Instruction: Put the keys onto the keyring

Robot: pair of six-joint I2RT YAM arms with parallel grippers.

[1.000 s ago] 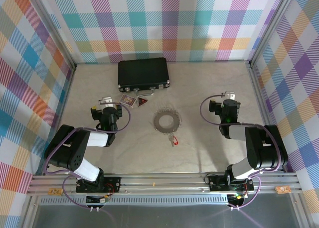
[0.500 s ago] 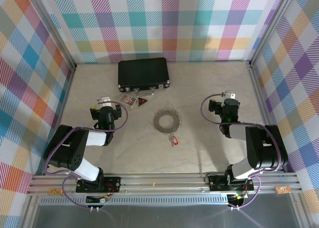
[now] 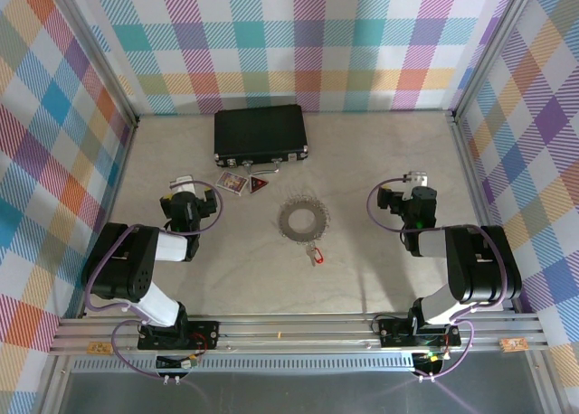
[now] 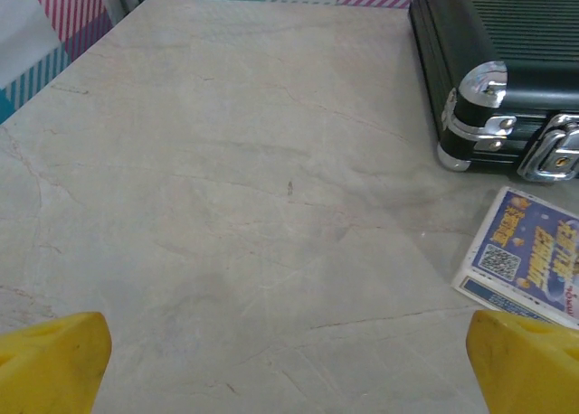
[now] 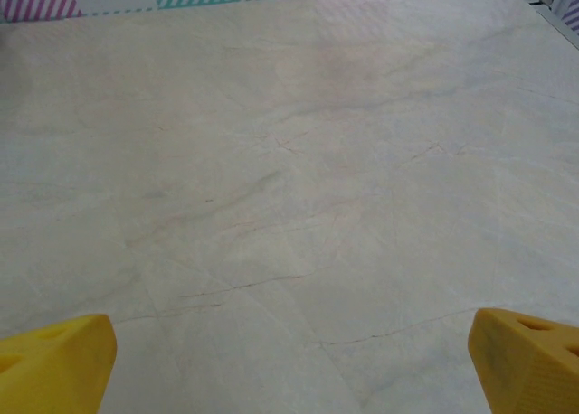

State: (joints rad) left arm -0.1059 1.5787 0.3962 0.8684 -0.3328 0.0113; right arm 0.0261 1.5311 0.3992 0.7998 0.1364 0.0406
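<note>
The keys (image 3: 314, 254), a tiny silver key with a small red tag, lie on the table just below the keyring (image 3: 302, 220), a grey toothed ring at the centre. Left of the ring, my left gripper (image 3: 184, 185) hovers low over bare table; its yellow fingertips (image 4: 52, 360) stand wide apart with nothing between them. My right gripper (image 3: 416, 178) is well to the right of the ring, with its yellow fingertips (image 5: 529, 360) also spread wide over bare table and holding nothing.
A black case (image 3: 260, 134) lies at the back, its metal corner and latch (image 4: 493, 116) in the left wrist view. A small card box (image 3: 232, 183) and a red triangular card (image 3: 259, 185) lie in front of it. Plaid walls enclose the table (image 3: 380, 251).
The right arm has barely moved; the left gripper shifted slightly left. Keys and keyring have not moved.
</note>
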